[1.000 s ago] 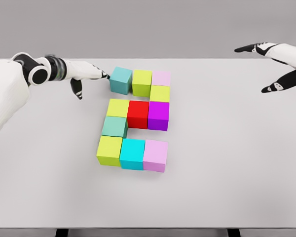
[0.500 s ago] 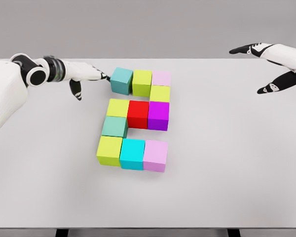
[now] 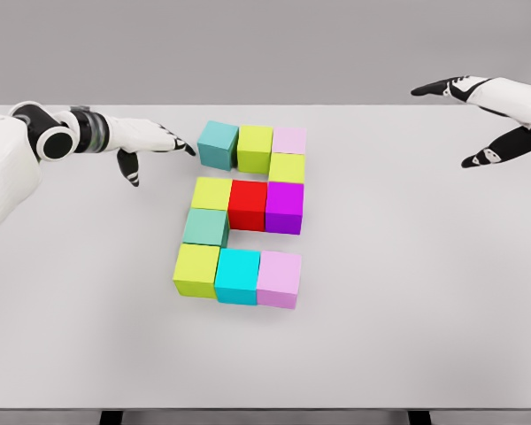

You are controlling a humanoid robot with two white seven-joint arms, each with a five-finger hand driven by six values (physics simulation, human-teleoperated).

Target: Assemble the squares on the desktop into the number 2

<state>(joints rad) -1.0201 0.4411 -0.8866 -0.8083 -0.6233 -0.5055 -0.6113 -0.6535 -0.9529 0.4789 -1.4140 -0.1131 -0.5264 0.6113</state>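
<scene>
Apparently done: cubes [image 3: 242,215] form 2 at table [image 3: 425,292] centre. Left hand [image 3: 146,142] at 9 o'clock of teal cube [image 3: 218,144], fingers spread, holding nothing, just clear. Right hand [image 3: 487,119] far at 2 o'clock, fingers apart, parked away from figure.

One head camera looks steeply down across the table [image 3: 407,310].

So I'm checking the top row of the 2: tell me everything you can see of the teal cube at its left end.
The teal cube is a plain, matte, solid-coloured block, sitting flat on the table, turned slightly askew. It forms the left end of the top row, against the lime cube. The left hand, fingers open, points at it from just left, apparently not touching.
</scene>
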